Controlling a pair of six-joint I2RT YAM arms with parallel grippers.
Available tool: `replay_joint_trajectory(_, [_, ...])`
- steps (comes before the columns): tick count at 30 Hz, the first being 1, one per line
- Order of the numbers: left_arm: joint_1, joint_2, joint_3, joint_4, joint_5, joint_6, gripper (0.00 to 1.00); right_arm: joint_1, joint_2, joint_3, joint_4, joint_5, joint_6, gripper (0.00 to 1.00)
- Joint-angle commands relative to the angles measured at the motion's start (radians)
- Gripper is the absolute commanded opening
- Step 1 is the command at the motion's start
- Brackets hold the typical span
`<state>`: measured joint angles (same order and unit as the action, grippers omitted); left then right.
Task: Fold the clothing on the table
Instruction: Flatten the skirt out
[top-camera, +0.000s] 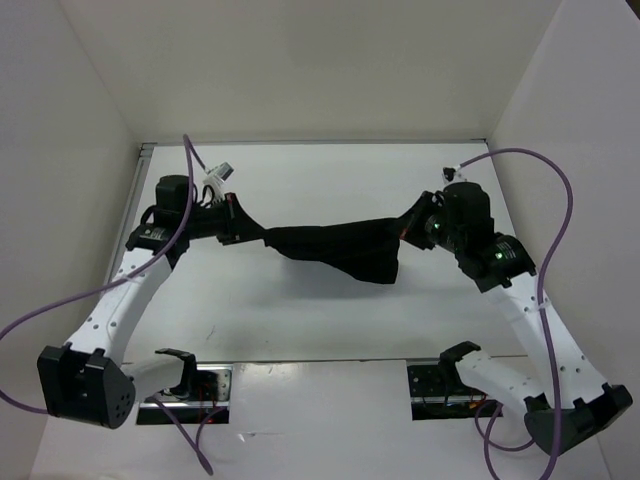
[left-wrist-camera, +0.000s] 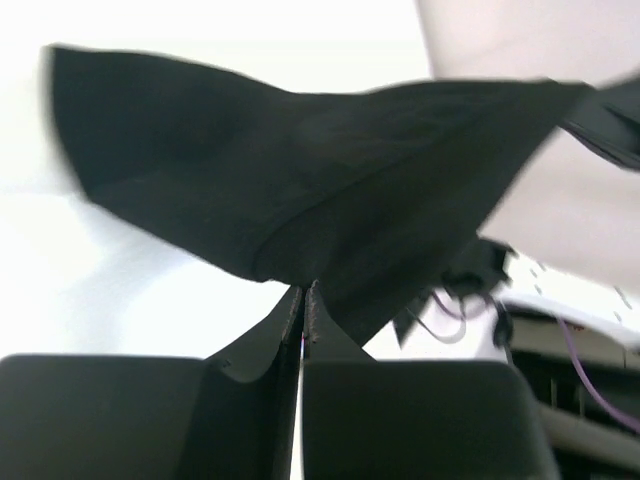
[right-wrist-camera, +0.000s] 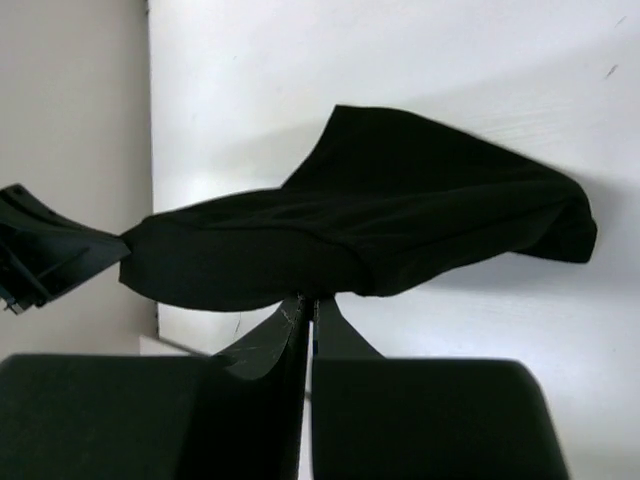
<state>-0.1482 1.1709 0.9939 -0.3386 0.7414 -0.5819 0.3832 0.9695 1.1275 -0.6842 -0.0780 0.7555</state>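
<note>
1. Left gripper (left-wrist-camera: 303, 292) and right gripper (right-wrist-camera: 308, 300) are each pinched tight on the clothing (top-camera: 335, 245), 1 end apiece.
2. It hangs stretched between them, above the table (top-camera: 300, 330).
3. I judge no fold is made yet.

Plain matte black clothing (top-camera: 335, 250), white table (top-camera: 300, 320), purple cables (top-camera: 560, 200), white-and-black arms (top-camera: 130, 300).
</note>
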Motion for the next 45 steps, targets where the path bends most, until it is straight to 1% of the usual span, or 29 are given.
replay_joint_trajectory(1, [0.016, -0.095, 0.026, -0.03, 0.168, 0.056, 0.0, -0.012, -0.104, -0.006, -0.032, -0.118, -0.038, 0.0])
replay_joint_trajectory(2, [0.016, -0.111, 0.026, -0.03, 0.223, 0.036, 0.0, -0.012, -0.126, -0.027, -0.032, -0.143, -0.028, 0.0])
replay_joint_trajectory(5, [0.016, -0.184, 0.0, -0.019, 0.295, 0.013, 0.0, -0.012, -0.225, -0.055, -0.044, -0.218, 0.007, 0.0])
replay_joint_trajectory(8, [0.016, -0.269, -0.009, -0.037, 0.351, -0.021, 0.0, -0.012, -0.327, -0.078, -0.057, -0.266, 0.025, 0.0])
replay_joint_trajectory(10, [0.016, -0.333, -0.021, -0.004, 0.372, -0.062, 0.0, -0.012, -0.362, -0.087, -0.078, -0.278, 0.037, 0.0])
replay_joint_trajectory(12, [0.016, -0.384, -0.058, 0.056, 0.372, -0.14, 0.0, -0.012, -0.386, -0.1, -0.078, -0.289, 0.05, 0.0])
replay_joint_trajectory(15, [0.016, -0.373, -0.08, 0.047, 0.313, -0.156, 0.0, -0.012, -0.387, -0.141, -0.078, -0.287, 0.077, 0.0])
replay_joint_trajectory(18, [0.016, -0.292, -0.101, 0.015, 0.248, -0.131, 0.0, -0.012, -0.332, -0.184, -0.041, -0.243, 0.088, 0.0])
replay_joint_trajectory(20, [0.016, -0.237, -0.112, -0.013, 0.146, -0.095, 0.0, -0.003, -0.286, -0.212, 0.006, -0.195, 0.078, 0.0])
replay_joint_trajectory(21, [0.016, -0.162, -0.112, -0.022, 0.109, -0.081, 0.0, -0.003, -0.228, -0.212, 0.023, -0.177, 0.077, 0.0])
replay_joint_trajectory(22, [0.016, -0.118, -0.098, -0.022, 0.036, -0.058, 0.0, -0.012, -0.194, -0.221, 0.046, -0.161, 0.049, 0.0])
replay_joint_trajectory(23, [0.016, -0.067, -0.084, -0.022, 0.011, -0.046, 0.0, -0.012, -0.155, -0.221, 0.07, -0.145, 0.038, 0.0])
replay_joint_trajectory(24, [0.016, 0.04, -0.034, -0.022, -0.011, -0.045, 0.0, -0.036, -0.067, -0.21, 0.11, -0.129, 0.021, 0.0])
replay_joint_trajectory(26, [0.016, 0.143, 0.037, -0.007, -0.03, -0.035, 0.0, -0.066, 0.032, -0.135, 0.138, -0.099, -0.05, 0.0])
replay_joint_trajectory(27, [0.025, 0.236, 0.084, -0.007, -0.043, -0.026, 0.0, -0.096, 0.082, -0.099, 0.15, -0.083, -0.077, 0.0])
replay_joint_trajectory(28, [0.025, 0.277, 0.136, -0.007, -0.043, -0.026, 0.0, -0.115, 0.185, -0.006, 0.15, -0.074, -0.103, 0.0])
replay_joint_trajectory(29, [0.025, 0.314, 0.255, -0.007, -0.059, -0.013, 0.0, -0.13, 0.233, 0.047, 0.15, -0.063, -0.152, 0.0])
replay_joint_trajectory(30, [0.025, 0.381, 0.317, -0.022, -0.059, -0.013, 0.0, -0.145, 0.276, 0.102, 0.15, -0.063, -0.172, 0.0])
replay_joint_trajectory(31, [0.036, 0.413, 0.38, -0.031, -0.059, -0.013, 0.0, -0.173, 0.354, 0.215, 0.15, -0.063, -0.191, 0.0])
replay_joint_trajectory(32, [0.051, 0.443, 0.443, -0.051, -0.059, -0.004, 0.0, -0.188, 0.388, 0.271, 0.15, -0.063, -0.223, 0.0])
replay_joint_trajectory(33, [0.052, 0.499, 0.565, -0.062, -0.048, -0.004, 0.0, -0.21, 0.417, 0.381, 0.14, -0.063, -0.237, 0.0])
replay_joint_trajectory(34, [0.079, 0.524, 0.622, -0.075, -0.039, -0.004, 0.0, -0.22, 0.478, 0.432, 0.117, -0.063, -0.251, 0.0])
replay_joint_trajectory(36, [0.094, 0.582, 0.756, -0.103, -0.022, -0.004, 0.0, -0.239, 0.529, 0.556, 0.089, -0.063, -0.275, 0.0])
replay_joint_trajectory(37, [0.104, 0.595, 0.781, -0.103, -0.007, -0.004, 0.0, -0.25, 0.564, 0.58, 0.074, -0.074, -0.275, 0.0])
replay_joint_trajectory(40, [0.114, 0.607, 0.798, -0.103, 0.006, -0.004, 0.0, -0.25, 0.575, 0.574, 0.074, -0.092, -0.275, 0.0])
replay_joint_trajectory(41, [0.114, 0.583, 0.764, -0.103, 0.006, -0.004, 0.0, -0.25, 0.56, 0.548, 0.084, -0.114, -0.265, 0.0])
replay_joint_trajectory(42, [0.114, 0.569, 0.728, -0.088, 0.006, -0.004, 0.0, -0.25, 0.545, 0.472, 0.097, -0.114, -0.254, 0.0])
replay_joint_trajectory(44, [0.114, 0.521, 0.63, -0.044, 0.006, -0.004, 0.0, -0.25, 0.516, 0.384, 0.116, -0.135, -0.245, 0.0])
replay_joint_trajectory(45, [0.114, 0.506, 0.517, -0.03, 0.006, -0.004, 0.0, -0.25, 0.49, 0.283, 0.117, -0.152, -0.233, 0.0])
